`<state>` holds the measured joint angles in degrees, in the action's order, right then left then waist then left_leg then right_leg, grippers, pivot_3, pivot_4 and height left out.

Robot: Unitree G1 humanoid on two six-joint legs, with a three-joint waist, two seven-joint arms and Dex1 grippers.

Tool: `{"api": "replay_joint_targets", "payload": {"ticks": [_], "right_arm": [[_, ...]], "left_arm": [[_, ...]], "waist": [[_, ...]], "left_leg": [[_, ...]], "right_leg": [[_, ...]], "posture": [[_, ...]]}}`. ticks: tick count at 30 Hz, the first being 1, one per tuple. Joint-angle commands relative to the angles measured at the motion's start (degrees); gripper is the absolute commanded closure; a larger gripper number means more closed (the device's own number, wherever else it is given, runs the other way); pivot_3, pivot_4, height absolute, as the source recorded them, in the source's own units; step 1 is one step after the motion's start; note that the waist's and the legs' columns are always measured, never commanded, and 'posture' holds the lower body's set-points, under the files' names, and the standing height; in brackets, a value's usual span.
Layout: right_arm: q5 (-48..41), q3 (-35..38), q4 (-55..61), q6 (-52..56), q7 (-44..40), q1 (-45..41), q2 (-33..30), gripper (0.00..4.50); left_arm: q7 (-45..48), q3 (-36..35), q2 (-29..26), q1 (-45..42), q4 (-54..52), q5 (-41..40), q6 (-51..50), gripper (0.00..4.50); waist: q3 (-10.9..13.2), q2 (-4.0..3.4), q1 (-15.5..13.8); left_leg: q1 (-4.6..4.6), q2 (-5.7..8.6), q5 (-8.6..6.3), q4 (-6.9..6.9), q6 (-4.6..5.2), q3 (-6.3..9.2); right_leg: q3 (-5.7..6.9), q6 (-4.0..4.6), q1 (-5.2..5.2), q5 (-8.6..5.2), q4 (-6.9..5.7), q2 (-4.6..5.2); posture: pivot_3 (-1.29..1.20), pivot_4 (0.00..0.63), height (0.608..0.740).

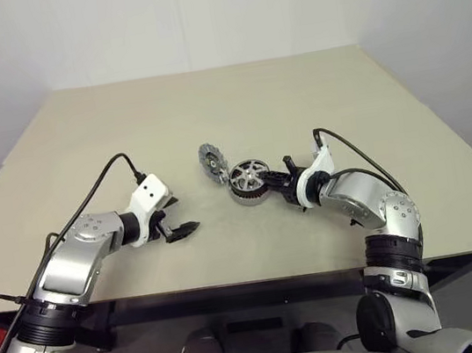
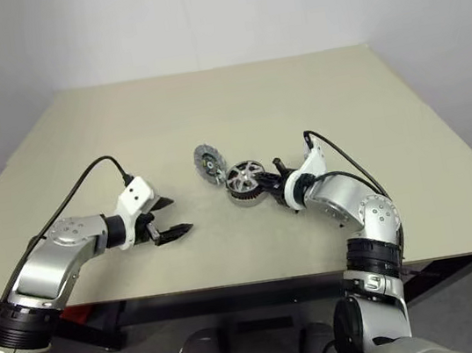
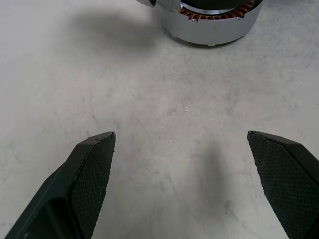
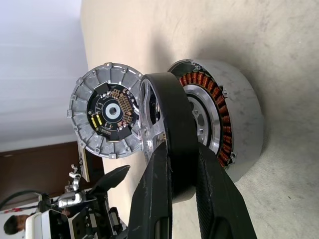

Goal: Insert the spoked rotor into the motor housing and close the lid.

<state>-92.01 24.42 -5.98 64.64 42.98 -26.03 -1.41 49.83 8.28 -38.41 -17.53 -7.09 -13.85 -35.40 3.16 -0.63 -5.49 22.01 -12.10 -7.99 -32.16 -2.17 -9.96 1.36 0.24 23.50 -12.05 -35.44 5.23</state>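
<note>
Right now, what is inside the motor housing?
The motor housing holds the stator: copper coils show around its rim. The right gripper is shut on a dark-rimmed ring part that covers most of the opening, so the floor beneath cannot be seen.

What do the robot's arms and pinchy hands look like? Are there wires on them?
Both arms are shiny silver-grey metal with black rings at the joints and white wrist parts. A black cable loops over each arm to the wrist. The left end effector and right end effector each have two black fingers; the left one's are wedge-shaped with bumpy, cross-hatched pads.
</note>
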Motion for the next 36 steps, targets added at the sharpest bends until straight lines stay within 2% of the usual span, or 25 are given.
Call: {"api": "replay_joint_targets", "payload": {"ticks": [1, 26, 36], "right_arm": [[-2.7, -1.8, 2.6, -1.9, 0.0, -0.1, -0.6, 4.17], [-0.1, -5.7, -3.9, -5.8, -6.6, -0.9, -5.7, 4.17], [2.8, -6.5, -4.8, -4.8, -12.1, -1.1, -7.4, 0.88]], "left_arm": [[0.1, -1.5, -0.8, -1.1, -0.6, 0.0, 1.0, 0.00], [-0.3, -2.0, -0.9, -0.9, -0.9, 0.1, 1.1, 0.00], [-0.2, -2.0, -0.9, -1.0, -0.7, 0.0, 1.2, 0.00]], "waist": [[0.0, 0.00, 0.0], [0.0, 0.02, 0.0], [-0.1, 0.22, 0.0]], "left_leg": [[0.00, 0.00, 0.00, 0.00, 0.00, 0.00], [0.04, 0.01, 0.00, -0.05, 0.00, 0.01], [-0.06, 0.01, 0.00, -0.09, 0.01, 0.04]], "right_leg": [[0.00, 0.00, 0.00, 0.00, 0.00, 0.00], [0.00, 0.00, -0.01, 0.00, 0.00, 0.00], [0.02, -0.01, -0.16, 0.00, 0.00, 0.01]], "posture": [[0.00, 0.000, 0.740], [0.00, 0.000, 0.740], [0.00, 0.000, 0.740]]}}
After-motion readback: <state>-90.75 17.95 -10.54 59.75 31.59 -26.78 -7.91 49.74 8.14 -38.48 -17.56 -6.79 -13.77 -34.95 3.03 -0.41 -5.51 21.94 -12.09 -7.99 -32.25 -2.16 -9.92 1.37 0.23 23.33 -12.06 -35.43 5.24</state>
